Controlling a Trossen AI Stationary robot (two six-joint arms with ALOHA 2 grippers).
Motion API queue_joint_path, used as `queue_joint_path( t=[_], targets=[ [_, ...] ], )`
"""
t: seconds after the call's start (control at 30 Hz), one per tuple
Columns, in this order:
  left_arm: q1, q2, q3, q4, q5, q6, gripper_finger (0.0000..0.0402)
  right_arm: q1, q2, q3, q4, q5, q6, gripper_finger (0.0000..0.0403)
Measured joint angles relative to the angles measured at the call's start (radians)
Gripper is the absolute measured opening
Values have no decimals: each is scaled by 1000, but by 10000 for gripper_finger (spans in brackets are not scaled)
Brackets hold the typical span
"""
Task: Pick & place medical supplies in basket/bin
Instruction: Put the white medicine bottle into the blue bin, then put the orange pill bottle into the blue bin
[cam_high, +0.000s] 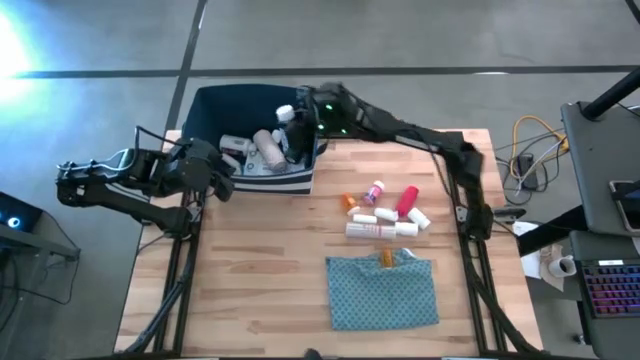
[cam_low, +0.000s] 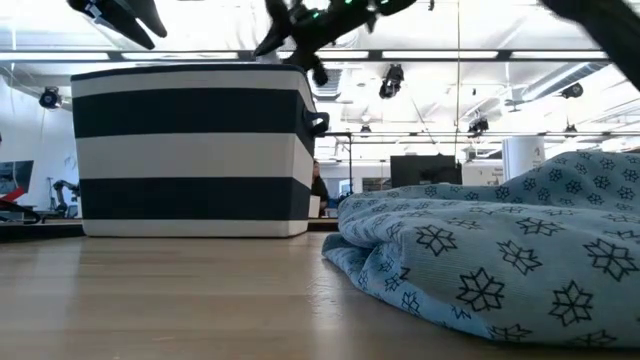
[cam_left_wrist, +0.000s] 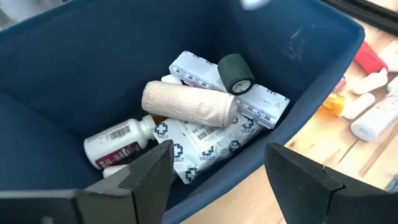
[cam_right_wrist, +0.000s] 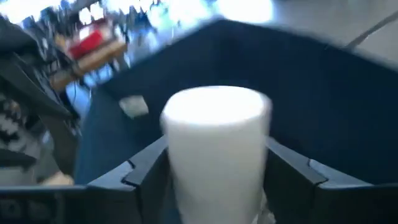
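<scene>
Right wrist view shows the right claw (cam_right_wrist: 217, 171) releasing a white bottle (cam_right_wrist: 216, 146) above the bin (cam_right_wrist: 348, 99).

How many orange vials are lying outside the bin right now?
2. One orange vial lies on the table; a second orange vial sits on the teal cloth's far edge. More may be hidden in the bin.

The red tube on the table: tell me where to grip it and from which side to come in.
Grip the red tube across its middle, coming straight down from above. It lies flat on the wooden table, slightly slanted, so its long sides are the ones open to the fingers. A white bottle sits close at its near end and a small vial lies beside it, so turn the fingers square to its length, probably.
</scene>
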Motion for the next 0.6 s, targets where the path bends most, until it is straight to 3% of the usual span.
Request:
queue_joint_path(
  t=[0.2,0.33,0.6],
  targets=[
    [0,0,0,-2,0,-23,230,4,185,313,-266,-32,-78,272],
    [0,-1,-1,-7,0,-23,230,14,118,216,-284,2,-111,305],
    [0,-2,-2,-10,0,-22,230,79,-81,95,-678,23,-268,319]
  ],
)
